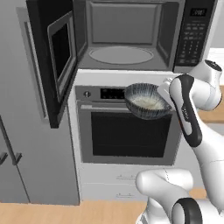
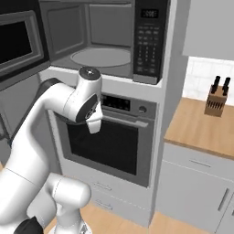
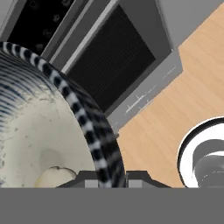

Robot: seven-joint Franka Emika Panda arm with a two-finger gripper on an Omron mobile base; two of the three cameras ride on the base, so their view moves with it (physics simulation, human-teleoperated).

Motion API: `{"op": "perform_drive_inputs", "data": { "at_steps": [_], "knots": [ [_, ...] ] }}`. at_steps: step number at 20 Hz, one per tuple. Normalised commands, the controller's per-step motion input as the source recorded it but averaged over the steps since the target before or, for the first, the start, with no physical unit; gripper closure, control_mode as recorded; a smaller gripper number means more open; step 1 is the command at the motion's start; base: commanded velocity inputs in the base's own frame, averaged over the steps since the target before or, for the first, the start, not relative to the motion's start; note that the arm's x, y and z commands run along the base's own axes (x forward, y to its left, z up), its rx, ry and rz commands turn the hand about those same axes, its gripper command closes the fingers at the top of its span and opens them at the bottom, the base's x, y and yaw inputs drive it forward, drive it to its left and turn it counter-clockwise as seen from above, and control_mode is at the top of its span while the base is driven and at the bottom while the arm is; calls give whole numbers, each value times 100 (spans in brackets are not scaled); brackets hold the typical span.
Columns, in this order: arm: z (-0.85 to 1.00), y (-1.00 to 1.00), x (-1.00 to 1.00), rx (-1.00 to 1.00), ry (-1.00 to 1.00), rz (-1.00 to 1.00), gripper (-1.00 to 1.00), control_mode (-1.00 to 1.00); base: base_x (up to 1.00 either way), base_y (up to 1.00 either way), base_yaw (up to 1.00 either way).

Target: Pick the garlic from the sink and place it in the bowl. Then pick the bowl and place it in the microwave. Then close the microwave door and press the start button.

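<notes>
Closest to the hand camera, the bowl's (image 3: 94, 144) striped rim runs between the two finger tips of the claw (image 3: 113, 178), which is clamped shut on that rim; a pale lump low in the bowl's speckled inside looks like the garlic (image 3: 54, 176).

Largest first: the microwave (image 1: 131, 35) stands with its cavity exposed, above and beyond the carried bowl, and its round turntable (image 1: 121, 55) is bare. The microwave door (image 1: 59, 57) is swung wide to the left, clear of the opening. Below the cavity sits the oven (image 1: 127, 127), and the bowl (image 1: 146, 101) hangs in the air in front of its control panel, held at its right edge with the arm coming in from the right.

So the move ahead turns on one relation: the turntable lies up and forward of the bowl, slightly to its left. I judge the bowl must rise above the cavity's lower lip before going in, kept level so the garlic stays put.
</notes>
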Motion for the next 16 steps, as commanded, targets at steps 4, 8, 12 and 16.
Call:
{"op": "perform_drive_inputs", "data": {
  "at_steps": [4,8,12,16],
  "knots": [
    [0,0,0,0,0,0,100,100,1,39,-43],
    [0,0,0,0,0,0,100,100,0,29,-39],
    [0,0,0,0,0,0,100,100,0,44,-33],
    [0,0,0,0,0,0,100,100,3,61,-24]
  ]
}}
